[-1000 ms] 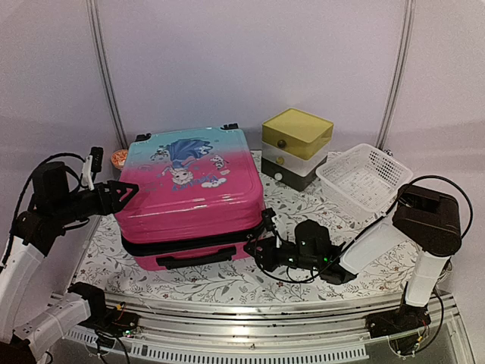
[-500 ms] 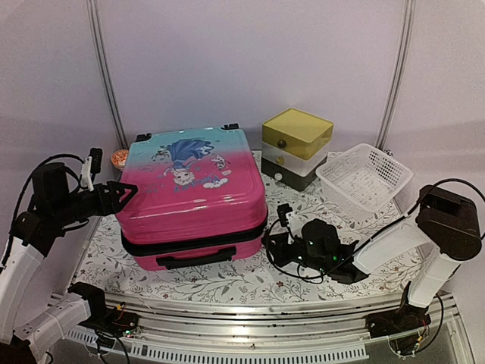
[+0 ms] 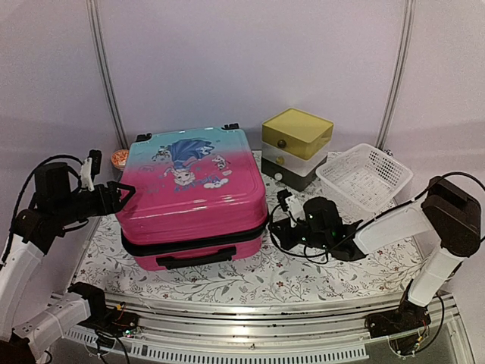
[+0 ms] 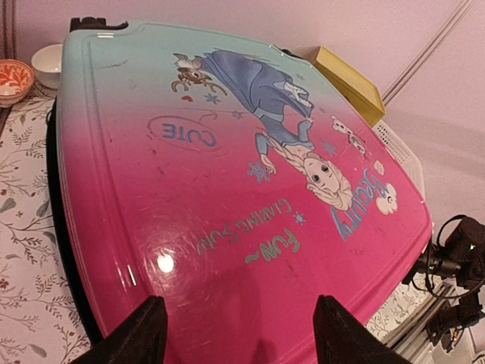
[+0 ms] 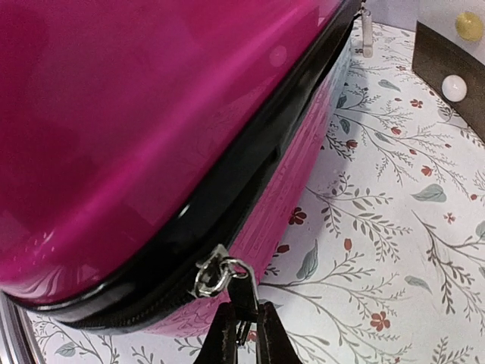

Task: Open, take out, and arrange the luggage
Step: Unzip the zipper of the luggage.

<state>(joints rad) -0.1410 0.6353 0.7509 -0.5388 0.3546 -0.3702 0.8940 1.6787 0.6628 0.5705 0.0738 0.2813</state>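
My right pincer clenched on the black zipper pull of the pink-turquoise hard-shell suitcase; my left pincer released, at its left edge.

In the left wrist view, the luggage is cut off by the bottom edge, and only the finger ends of the left claw are seen over its near rim. Behind the luggage's far corner the drawer box is mostly hidden. The orange bowl by its rear is clipped. At the luggage's near right corner, the lower end of the zipper pull is covered by the pinching right claw.
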